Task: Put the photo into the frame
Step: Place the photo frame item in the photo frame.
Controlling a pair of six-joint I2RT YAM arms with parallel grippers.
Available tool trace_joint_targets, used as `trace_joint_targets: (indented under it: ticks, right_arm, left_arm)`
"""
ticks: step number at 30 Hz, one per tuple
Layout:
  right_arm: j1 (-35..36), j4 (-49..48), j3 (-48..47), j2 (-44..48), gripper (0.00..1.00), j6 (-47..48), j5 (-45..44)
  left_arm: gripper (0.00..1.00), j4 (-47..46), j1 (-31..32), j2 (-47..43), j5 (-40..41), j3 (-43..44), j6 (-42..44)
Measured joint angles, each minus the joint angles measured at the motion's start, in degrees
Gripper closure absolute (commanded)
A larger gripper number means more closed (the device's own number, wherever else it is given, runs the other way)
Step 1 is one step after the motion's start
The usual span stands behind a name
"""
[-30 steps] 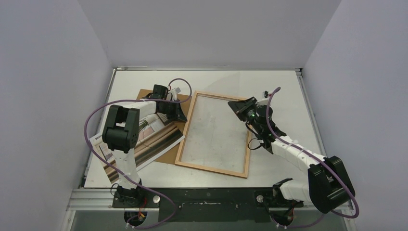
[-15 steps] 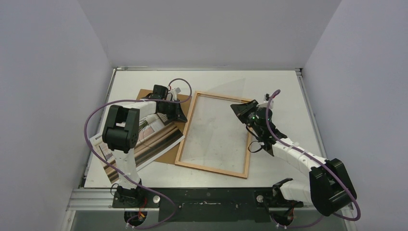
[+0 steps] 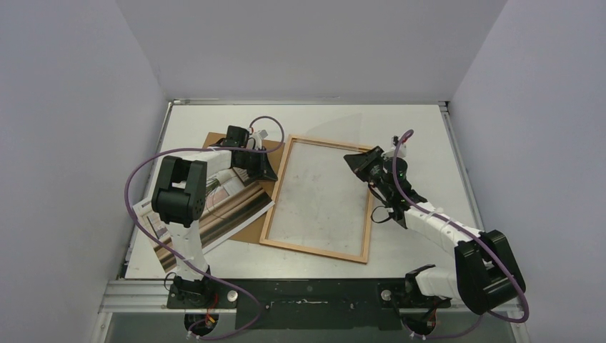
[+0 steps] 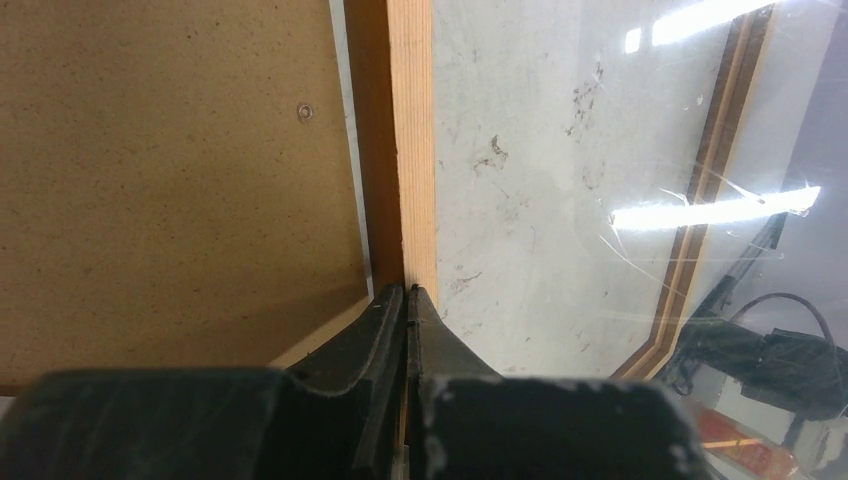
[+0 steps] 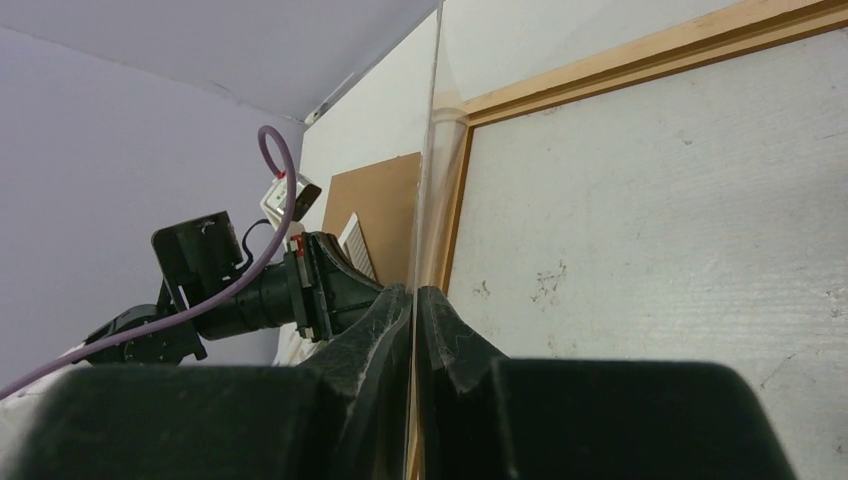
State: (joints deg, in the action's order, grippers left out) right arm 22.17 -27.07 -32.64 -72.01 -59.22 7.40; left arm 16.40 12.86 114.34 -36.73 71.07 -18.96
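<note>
**Pane gripped above the frame, photo lying to the left**

The right pincer is clenched on a thin clear pane, which rises at a tilt above the frame. The wooden frame lies flat in the middle of the counter. The left pincer is clenched with nothing between its fingers, and its tips are set against the frame's left rail. Just left of that rail lies the brown fibreboard backing sheet. The photo rests face up partly on that sheet, under the left arm and beside the frame, not in it.
</note>
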Motion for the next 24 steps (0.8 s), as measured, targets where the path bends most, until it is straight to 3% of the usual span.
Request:
trace_joint_targets:
  ticks: [24]
  right_arm:
    - [0.28,0.59,-0.04,0.70,0.94,5.05,0.22]
  left_arm:
    - [1.00,0.04,-0.15,0.00,-0.02,0.00,0.11]
